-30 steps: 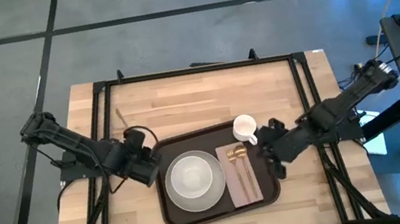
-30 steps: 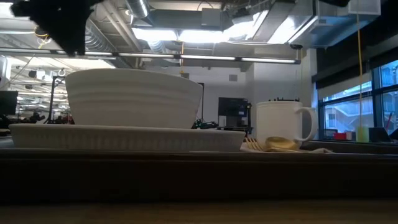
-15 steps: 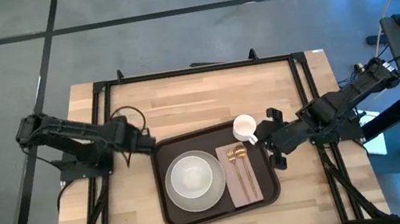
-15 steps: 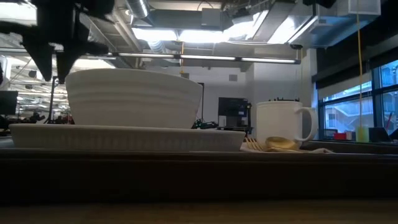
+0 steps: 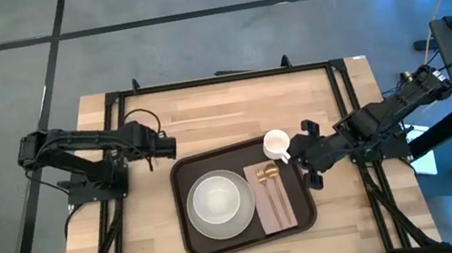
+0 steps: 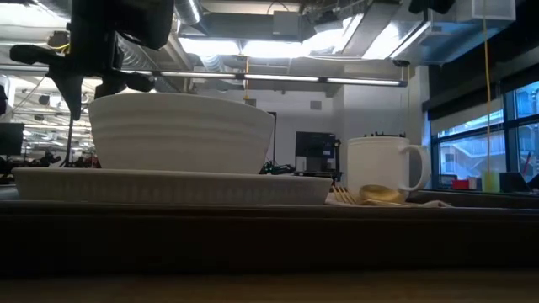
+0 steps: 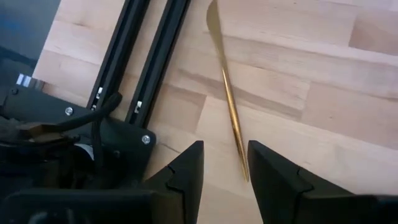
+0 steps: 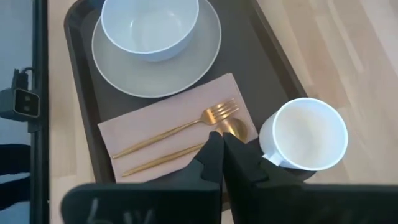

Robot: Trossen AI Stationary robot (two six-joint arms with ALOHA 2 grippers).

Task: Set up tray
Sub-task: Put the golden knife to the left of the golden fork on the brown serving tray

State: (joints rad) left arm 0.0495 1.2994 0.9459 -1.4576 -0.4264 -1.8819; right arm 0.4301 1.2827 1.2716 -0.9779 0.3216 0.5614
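Since a second ago, left arm has swung off the tray's rear-left corner and out over bare table toward the rear left; right arm has pulled back slightly and barely shifted after that.

Table [image 5: 223, 108]: light wood, black frame rails at its edges.

Tray [image 5: 191, 235]: dark brown, front centre of table, between the two arms. Carries plate, bowl, napkin, cutlery, mug.

Plate [image 5: 199, 227] with white bowl [image 5: 218, 197] on it, tray's left half.

Napkin [image 5: 277, 212], pinkish, right of plate, with gold fork [image 8: 180, 126] and spoon [image 8: 233, 129] lying on it.

Mug [image 5: 276, 144]: white, tray's rear right corner, just beside right gripper.

Knife [image 7: 227, 93]: gold, flat on bare wood, rear left, well apart from tray. Looks like the one piece not yet on the tray.

Left gripper [image 5: 167, 145]: just off tray's rear-left corner, fingers [image 7: 186, 168] partly apart, holding nothing, knife's near end lying ahead between them.

Right gripper [image 5: 300, 155]: at tray's right rear edge, fingers closed together, nothing held.

Risks, as I judge them:
- Knife is thin and flat on wood; fingers may close above it or skid it aside.
- Frame rail runs close by; a low approach could clip it.
- Carrying the knife across, arm could knock bowl or plate.
- Right gripper sits near the mug; any move could nudge it.
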